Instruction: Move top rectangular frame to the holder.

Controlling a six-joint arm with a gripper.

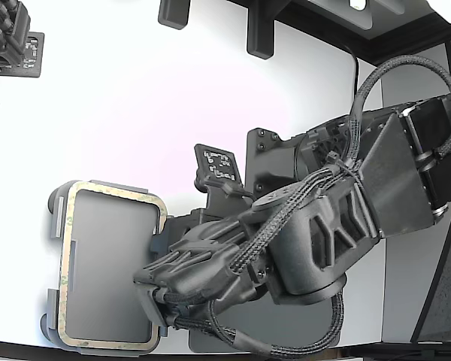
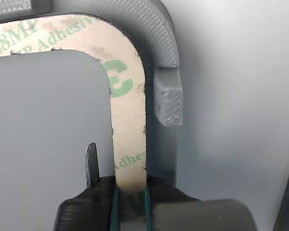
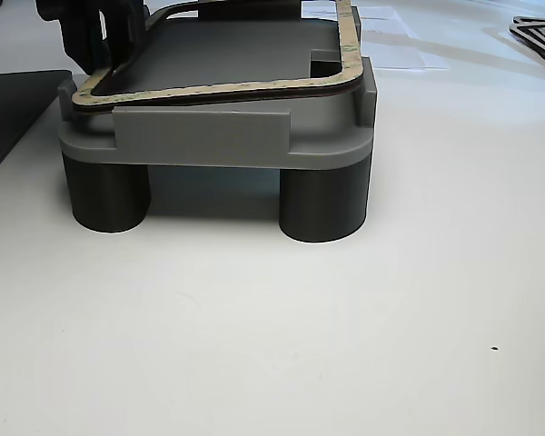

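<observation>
Exterior view: the tan frame (image 1: 111, 195) is held tilted over the grey holder (image 1: 55, 214), which stands on the white table (image 1: 135, 90) at the exterior view's lower left. The frame's long axis runs up and down this picture, matching the holder's outline. The arm reaches in from the exterior view's right, and its gripper (image 1: 152, 280) meets the frame's side that faces the arm, near the upper corner; the arm's bulk covers part of that side and part of a dark mat (image 1: 286, 331) beneath it.

Wrist view: the gripper (image 2: 131, 192) pinches the frame (image 2: 127, 110), one finger on each edge of the strip. The strip runs straight away from the fingers, then bends round a rounded corner. Green printed lettering on it is cut off. A raised tab (image 2: 167, 101) of the holder (image 2: 156, 33) stands just beside the strip.

Other view: the frame (image 3: 218, 89) sits askew, its right part raised above the holder's (image 3: 200, 136) rim. The holder stands on round feet (image 3: 322, 204). The gripper (image 3: 100, 32) is dark and partly cropped at the top edge.
</observation>
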